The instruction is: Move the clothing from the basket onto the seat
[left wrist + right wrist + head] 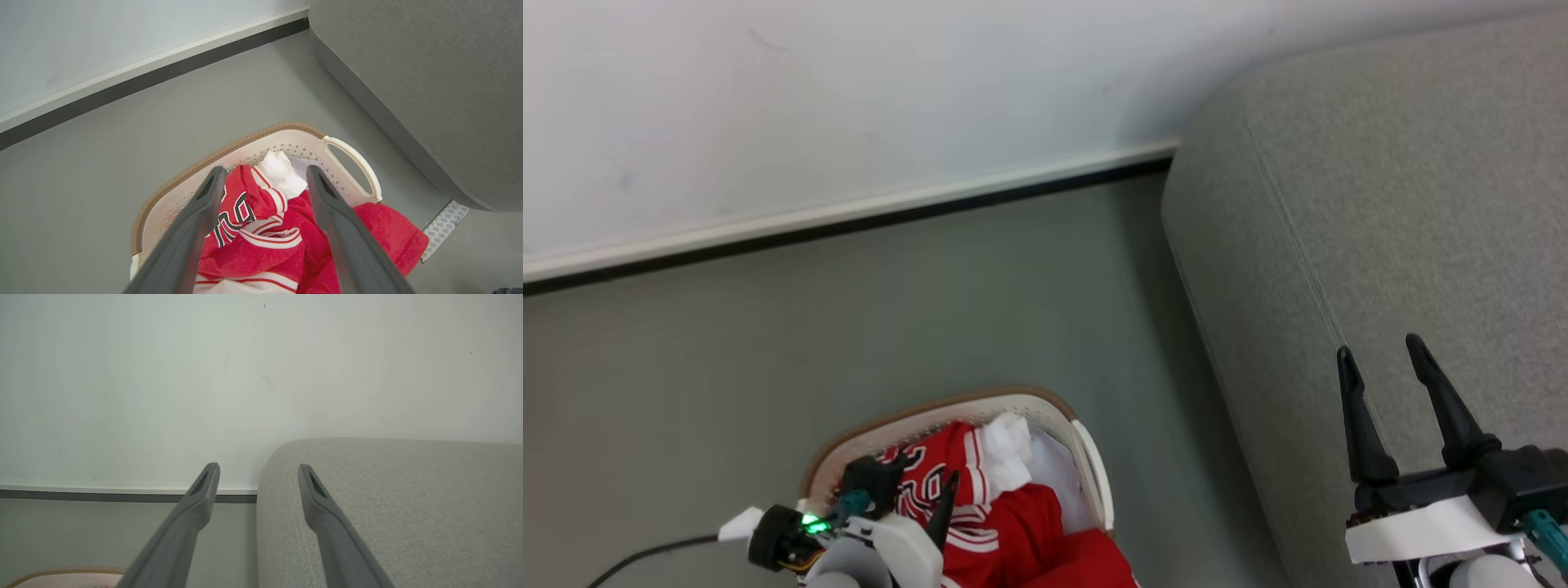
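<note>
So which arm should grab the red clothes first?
Probably the left. The left claw, open, hangs right over the red clothes in the basket, while the right claw is by the seat.

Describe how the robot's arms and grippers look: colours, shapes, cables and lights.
The left gripper and the right gripper each have two long, dark, tapering fingers. The right one's are mounted on a black block above a white wrist shell, with a teal connector beside it. The left wrist has a green light and a thin black cable.

Pale scuffed wall (849,82), white-and-black baseboard (849,214), plain grey floor (931,310)
</note>
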